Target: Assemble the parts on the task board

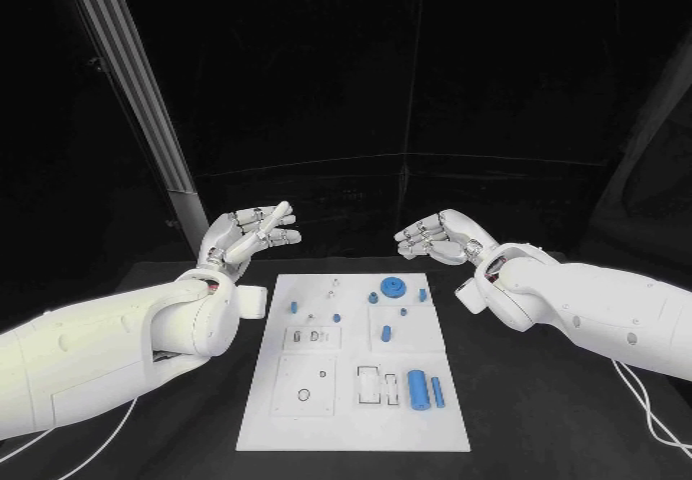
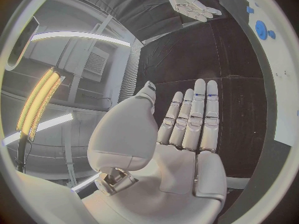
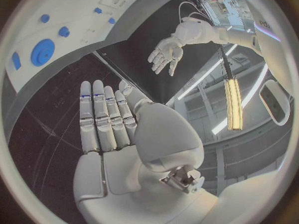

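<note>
The white task board (image 1: pixel 325 405) lies in the middle of the black table. On it are small blue parts: a round disc (image 1: pixel 392 288), a long cylinder (image 1: pixel 417 388), a thinner pin (image 1: pixel 436 391) and several small pegs (image 1: pixel 291 306). My left hand (image 1: pixel 253 234) is raised above the table beyond the board's far left corner, fingers straight and apart, holding nothing; its palm (image 2: pixel 187 149) is bare. My right hand (image 1: pixel 443 238) hovers beyond the board's far right corner, also empty, with flat fingers (image 3: pixel 102 117). The disc (image 3: pixel 42 52) and board (image 3: pixel 81 22) appear in the right wrist view.
A pale metal post (image 1: pixel 152 120) rises behind the table at the left. Cables (image 1: pixel 646 400) trail on the table beside my right arm. Bare black tabletop (image 1: pixel 548 420) flanks the board on both sides.
</note>
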Robot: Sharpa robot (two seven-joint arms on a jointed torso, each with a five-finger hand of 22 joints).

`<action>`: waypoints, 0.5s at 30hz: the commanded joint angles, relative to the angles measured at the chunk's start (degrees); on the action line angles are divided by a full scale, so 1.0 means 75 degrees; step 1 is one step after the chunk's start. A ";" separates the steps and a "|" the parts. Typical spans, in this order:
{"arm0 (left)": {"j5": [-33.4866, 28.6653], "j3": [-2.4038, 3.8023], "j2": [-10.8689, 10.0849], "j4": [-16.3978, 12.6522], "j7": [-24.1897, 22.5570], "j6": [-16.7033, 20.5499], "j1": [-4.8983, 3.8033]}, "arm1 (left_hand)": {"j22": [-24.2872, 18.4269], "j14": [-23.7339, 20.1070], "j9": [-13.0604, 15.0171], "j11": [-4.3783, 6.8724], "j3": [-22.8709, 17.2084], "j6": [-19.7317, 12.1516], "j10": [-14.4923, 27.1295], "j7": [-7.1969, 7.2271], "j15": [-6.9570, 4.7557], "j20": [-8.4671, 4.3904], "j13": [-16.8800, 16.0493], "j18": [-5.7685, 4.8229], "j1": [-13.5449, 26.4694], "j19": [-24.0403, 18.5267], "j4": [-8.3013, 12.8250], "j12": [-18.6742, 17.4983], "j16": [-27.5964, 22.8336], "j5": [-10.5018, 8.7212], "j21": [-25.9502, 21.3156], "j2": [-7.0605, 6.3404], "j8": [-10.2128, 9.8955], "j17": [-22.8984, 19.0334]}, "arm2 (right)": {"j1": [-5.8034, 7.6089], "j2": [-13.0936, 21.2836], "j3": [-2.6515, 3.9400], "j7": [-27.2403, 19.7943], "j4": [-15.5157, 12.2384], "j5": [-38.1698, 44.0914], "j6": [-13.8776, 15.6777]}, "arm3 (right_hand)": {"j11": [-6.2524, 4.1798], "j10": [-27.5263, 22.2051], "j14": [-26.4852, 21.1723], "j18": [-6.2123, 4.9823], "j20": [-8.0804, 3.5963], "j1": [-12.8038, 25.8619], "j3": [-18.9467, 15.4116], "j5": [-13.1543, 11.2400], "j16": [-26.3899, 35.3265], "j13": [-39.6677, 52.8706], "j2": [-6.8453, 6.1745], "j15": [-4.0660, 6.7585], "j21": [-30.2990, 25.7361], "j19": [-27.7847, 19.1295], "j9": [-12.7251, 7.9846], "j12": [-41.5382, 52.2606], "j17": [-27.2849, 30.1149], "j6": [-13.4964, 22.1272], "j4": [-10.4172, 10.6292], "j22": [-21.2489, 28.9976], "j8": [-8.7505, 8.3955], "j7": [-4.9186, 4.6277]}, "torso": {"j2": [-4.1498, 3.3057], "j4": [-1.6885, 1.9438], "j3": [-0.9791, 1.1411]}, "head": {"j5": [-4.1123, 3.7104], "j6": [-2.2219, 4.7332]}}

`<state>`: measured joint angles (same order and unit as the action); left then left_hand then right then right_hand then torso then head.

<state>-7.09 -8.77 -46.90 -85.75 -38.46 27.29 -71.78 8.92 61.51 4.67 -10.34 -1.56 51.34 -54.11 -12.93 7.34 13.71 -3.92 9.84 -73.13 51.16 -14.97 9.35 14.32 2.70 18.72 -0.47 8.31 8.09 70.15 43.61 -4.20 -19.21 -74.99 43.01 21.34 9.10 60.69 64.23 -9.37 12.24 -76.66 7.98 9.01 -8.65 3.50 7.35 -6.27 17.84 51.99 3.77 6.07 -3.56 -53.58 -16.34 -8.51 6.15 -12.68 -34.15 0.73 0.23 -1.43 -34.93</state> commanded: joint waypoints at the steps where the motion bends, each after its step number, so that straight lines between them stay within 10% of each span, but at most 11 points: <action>1: 0.0317 0.0005 -0.0117 -0.0234 0.0010 -0.0389 -0.0013 | -0.0008 0.0115 -0.0031 0.0027 0.0073 0.0094 -0.0114 -0.0016 -0.0032 -0.0022 0.0014 0.0098 -0.0096 0.0116 0.0017 -0.0009 -0.0010 0.0012 0.0029 0.0002 0.0017 0.0032 | 0.0134 -0.0102 0.0011 0.1017 0.0112 0.2330 -0.0393 | -0.0254 0.0847 0.1303 -0.0141 -0.0435 0.0015 0.0322 -0.0002 -0.0119 0.0021 -0.0357 0.0388 0.1018 0.0858 0.0011 -0.0200 -0.0027 -0.0646 -0.0019 -0.0503 -0.0046 0.0193 | -0.0177 0.0025 -0.0025 | -0.0047 0.0105; 6: 0.0379 0.0001 -0.0308 -0.0665 0.0111 -0.0537 -0.0011 | -0.0021 0.0136 -0.0047 0.0036 0.0097 0.0131 -0.0157 -0.0010 -0.0036 -0.0034 0.0020 0.0095 -0.0125 0.0148 0.0035 -0.0038 -0.0047 0.0011 0.0022 0.0026 -0.0003 0.0043 | 0.0331 -0.0362 0.0013 0.1925 0.0313 0.4146 -0.0889 | -0.0430 0.1218 0.2377 -0.0136 -0.0798 0.0071 0.0413 0.0149 -0.0472 0.0026 -0.0536 0.0672 0.1984 0.1313 0.0012 -0.0297 -0.0087 -0.0872 0.0010 -0.1051 -0.0116 0.0339 | -0.0389 0.0093 -0.0069 | -0.0148 0.0248; 15: 0.0257 -0.0025 -0.0358 -0.1044 0.0247 -0.0707 0.0010 | -0.0043 0.0111 -0.0068 0.0037 0.0129 0.0159 -0.0189 -0.0006 -0.0030 -0.0038 0.0026 0.0088 -0.0135 0.0164 0.0042 -0.0083 -0.0120 0.0011 0.0002 0.0069 -0.0036 0.0044 | 0.0409 -0.0780 0.0018 0.2445 0.0503 0.5702 -0.1005 | -0.0474 0.1064 0.2960 -0.0135 -0.0942 0.0431 0.0507 -0.0037 -0.1839 0.0021 -0.0760 0.0801 0.2924 0.1695 0.0001 -0.0331 -0.0515 -0.0813 0.0071 -0.1570 -0.0326 0.0353 | -0.0685 0.0203 -0.0101 | -0.0260 0.0370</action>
<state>-5.44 -8.99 -49.62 -93.34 -37.17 23.97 -71.63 8.66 62.05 4.24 -10.03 -0.88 52.22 -54.99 -12.99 6.97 13.31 -3.81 9.79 -73.66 51.95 -14.62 9.07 13.64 2.70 18.78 0.06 8.31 8.33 73.02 38.01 -4.13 -4.23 -71.35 77.32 15.64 5.56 69.00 83.96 -9.36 5.20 -73.86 11.56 9.00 -21.42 3.60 1.65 -0.40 39.33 64.52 3.77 3.69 -7.10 -59.78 -15.82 -20.04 3.98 -10.11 -38.36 1.90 -0.43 -3.23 -32.28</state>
